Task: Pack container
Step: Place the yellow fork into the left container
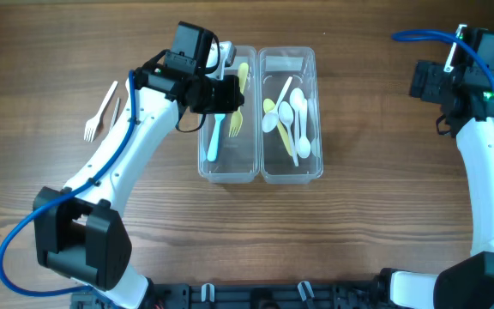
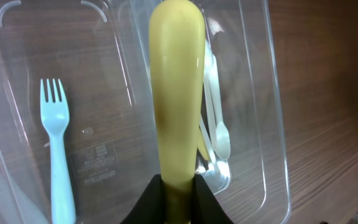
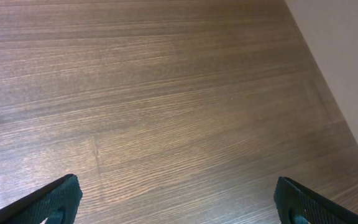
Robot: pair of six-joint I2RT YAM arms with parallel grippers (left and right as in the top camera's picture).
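Presently, yellow utensil point(image 2: 178, 93) is clamped near its middle in the left jaws and held above the left container point(image 1: 227, 176), handle running close along the wall shared with the right container point(image 1: 292, 178). Its working end shows below the jaws; it is a fork. Left container holds a blue fork point(image 2: 56, 149) flat on its floor; right container holds spoons point(image 1: 292, 116), white and yellow. White fork point(image 1: 99, 112) lies on the surface point(image 1: 384, 215) to the left, well apart from both containers, not yet packed. Right jaws wide apart, empty, over bare surface at far right. Risks, as judged: release this near the dividing wall could leave the utensil bridging both rims or tipping in among the spoons; a slick handle gripped near the utensil's middle may swivel on opening; descending jaws could nudge the light container sideways.
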